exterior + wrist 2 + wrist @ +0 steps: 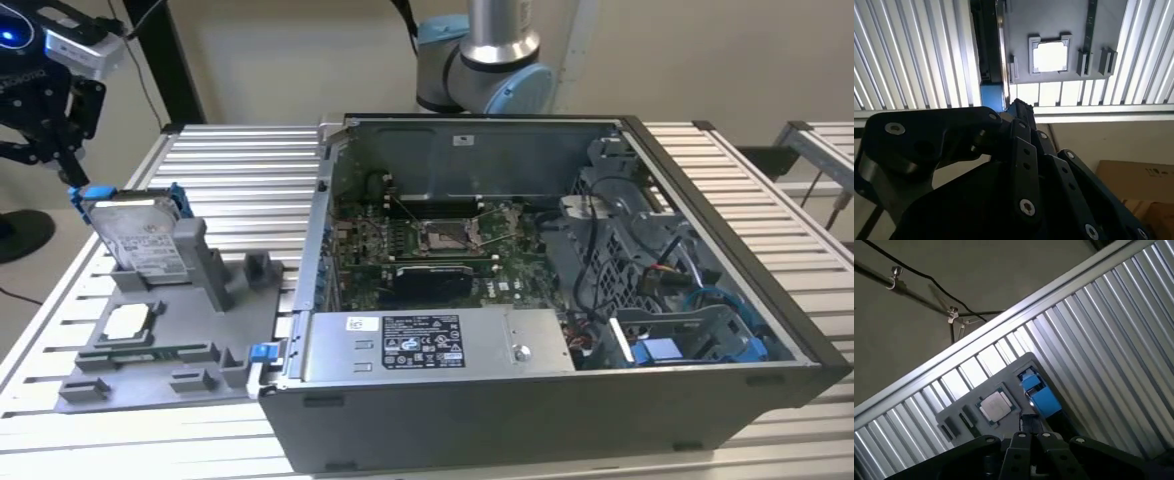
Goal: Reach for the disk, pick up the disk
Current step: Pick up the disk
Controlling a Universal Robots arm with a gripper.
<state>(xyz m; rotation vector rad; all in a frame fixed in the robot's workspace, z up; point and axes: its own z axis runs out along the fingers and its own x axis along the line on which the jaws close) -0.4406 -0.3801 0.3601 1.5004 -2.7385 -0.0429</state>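
One claw (pixel 67 172) hung at the exterior view's far left, just above the upper corner of the disk (pixel 134 238); it was closed. The disk stood upright on edge in a slot of the grey holder (pixel 200 265), label face outward. Its blue bracket (pixel 91 192) lay nearest the claw, touching or just short of it. In the first wrist view the same blue bracket (pixel 1038 395) showed directly ahead of the claw (pixel 1030 432). A small silver chip (pixel 127 320) lay flat in the holder's tray below the disk, apart from it. To the exterior view's right of the holder, on the slatted table (pixel 240 160), sat the open computer case (pixel 534 400), with the arm's base (pixel 483 62) behind it.

Judged from this, the reach was nearly complete and the pick-up was not yet made, since the disk remained seated in its slot. A secure grasp would call for the claw to straddle the thin upper edge squarely. The lift would then need to run straight up along the slot, so that the disk did not bind.
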